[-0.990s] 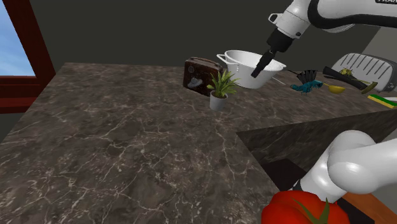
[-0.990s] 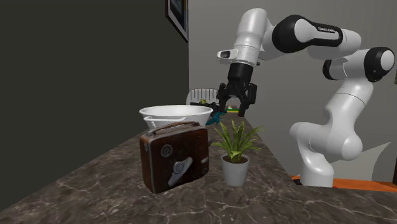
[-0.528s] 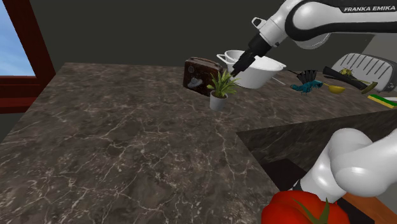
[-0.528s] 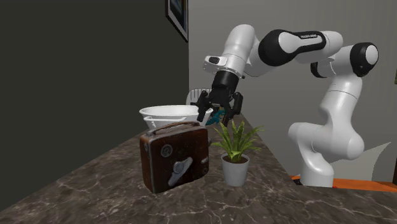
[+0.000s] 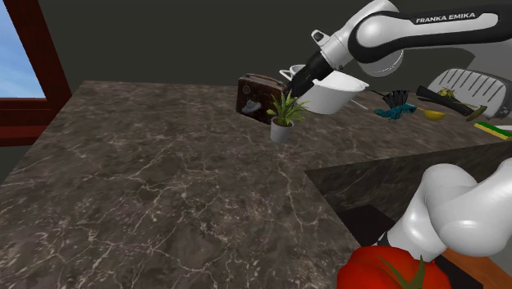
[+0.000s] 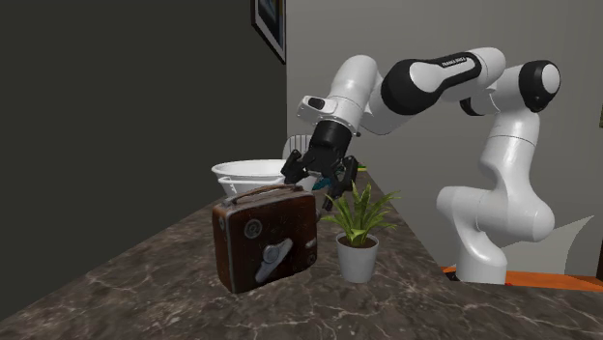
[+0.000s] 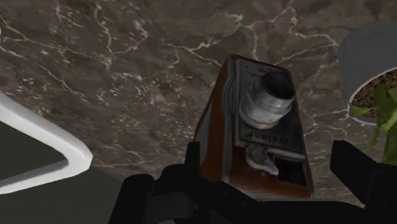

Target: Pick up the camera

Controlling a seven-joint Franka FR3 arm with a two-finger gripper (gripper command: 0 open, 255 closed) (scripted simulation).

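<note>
A dark, white-veined stone countertop [image 5: 164, 189] runs under a plain dark wall, with a window at the shoulder view's left. The camera [image 6: 266, 239], a brown box with a silver lens and a strap handle on top, stands upright toward the back of the counter, near the wall. The gripper [image 6: 315, 180] hangs above and slightly behind it, apart from it. In the wrist view its 2 fingers [image 7: 359, 175] are spread, with the camera's body lying between and beyond them, untouched. The approach looks nearly done. The descent, the closing and the lift are all left, and nothing is held yet.

Room is tight on 2 sides. A small potted plant [image 6: 358, 227] stands just beside the camera, its leaves close to 1 finger's likely path. A white bowl [image 6: 261, 174] sits just behind the camera, its rim near the other finger. The handle on top may also meet the palm on the way down. In front of the camera the counter is wide and bare, and its edge is well apart, so a straight upward lift looks the safest way out.
</note>
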